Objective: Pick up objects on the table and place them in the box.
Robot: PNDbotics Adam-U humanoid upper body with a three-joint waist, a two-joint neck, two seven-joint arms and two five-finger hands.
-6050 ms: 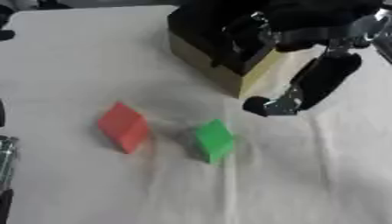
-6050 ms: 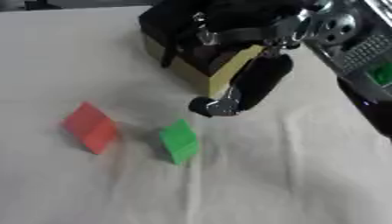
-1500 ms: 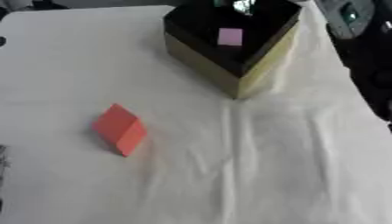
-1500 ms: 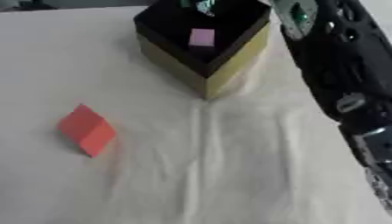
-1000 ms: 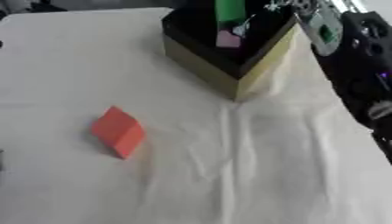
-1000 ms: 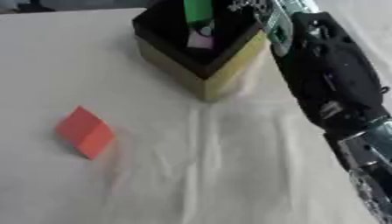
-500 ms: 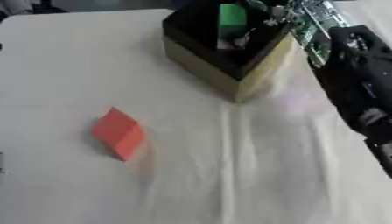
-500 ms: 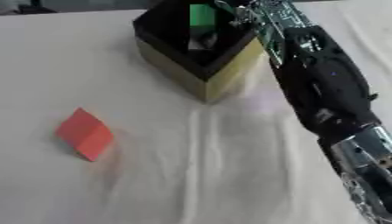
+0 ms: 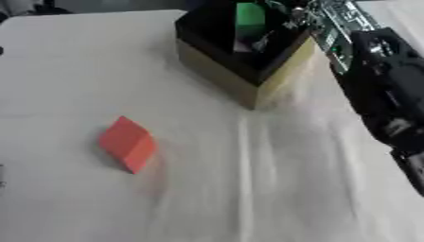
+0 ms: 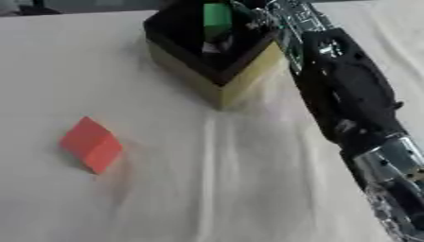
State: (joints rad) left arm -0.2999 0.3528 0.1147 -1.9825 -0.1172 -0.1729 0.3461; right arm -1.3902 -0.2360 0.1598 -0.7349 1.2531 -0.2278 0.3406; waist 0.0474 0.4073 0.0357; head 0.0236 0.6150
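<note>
A red block (image 9: 127,144) lies on the white cloth at the left. The box (image 9: 224,80), black inside with yellowish walls, stands at the top middle. A green block (image 9: 248,16) stands upright inside the box's opening. My right hand (image 9: 286,21) reaches over the box's right rim and its fingers are closed on the block's right side. A small pale pink thing (image 9: 242,46) lies on the box's floor under the green block. My left hand shows in no view.
My right forearm (image 10: 348,94) stretches from the lower right corner up to the box and covers the right side of the table. The white cloth (image 9: 244,189) has a crease running down from the box's front corner.
The green block, held by my right hand, has come down from above the rim into the box. The red block has not moved.
</note>
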